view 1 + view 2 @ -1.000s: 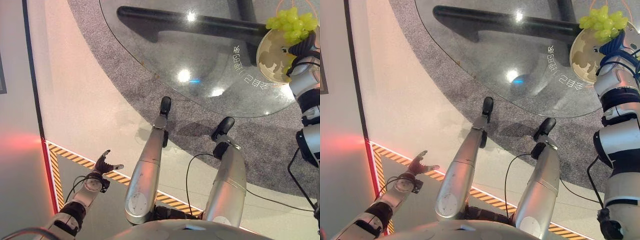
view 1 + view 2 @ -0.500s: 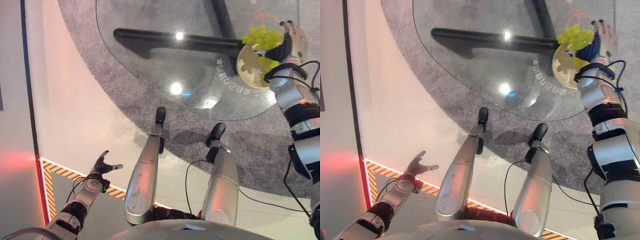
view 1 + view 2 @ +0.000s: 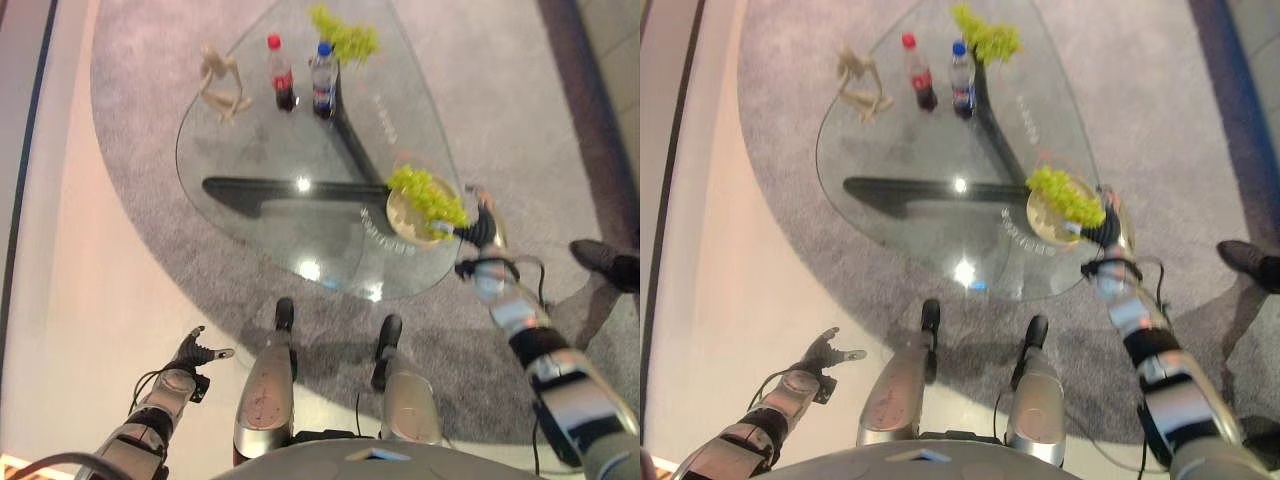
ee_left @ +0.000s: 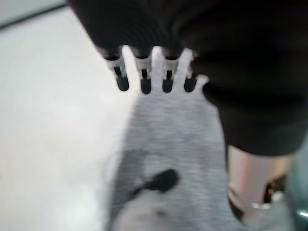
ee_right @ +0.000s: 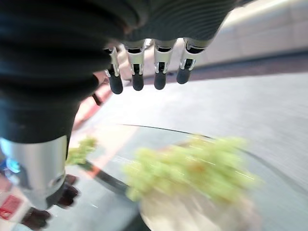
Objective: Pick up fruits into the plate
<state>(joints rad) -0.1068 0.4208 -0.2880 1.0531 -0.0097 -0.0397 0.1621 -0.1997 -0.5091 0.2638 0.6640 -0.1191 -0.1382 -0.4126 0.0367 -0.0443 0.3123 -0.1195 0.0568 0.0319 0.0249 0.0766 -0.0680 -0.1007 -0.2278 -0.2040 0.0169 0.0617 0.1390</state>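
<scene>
**Grapes on the plate at the glass surface's edge**

On the right-hand edge of the glass surface [image 3: 300,140], in the left eye view, a pale plate [image 3: 400,213] is seen with a bunch of green grapes [image 3: 427,195] lying on it. The right hand [image 3: 484,226] is held well above the plate's outer rim. At the far end of the surface a second bunch of green grapes [image 3: 345,38] is seen, with a blue-capped bottle [image 3: 322,80] and a red-capped bottle [image 3: 280,85] standing upright side by side near it, and a pale wooden figure [image 3: 222,83] to their left. A dark shoe [image 3: 606,262] of a person is seen on the grey carpet at the right. The left hand [image 3: 197,351] is held low, well apart from the surface, over the pale floor, with fingers spread.

In the right eye view the same layout is shown, with the right hand [image 3: 1110,228] well above the plate's edge.

In the left wrist view the left hand's fingers [image 4: 143,79] are seen straight and relaxed, nothing held, above pale floor and grey carpet.

In the right wrist view the right hand's fingers [image 5: 137,74] are seen straight and empty, with the grapes [image 5: 192,166] resting on the plate [image 5: 192,214] past them.
</scene>
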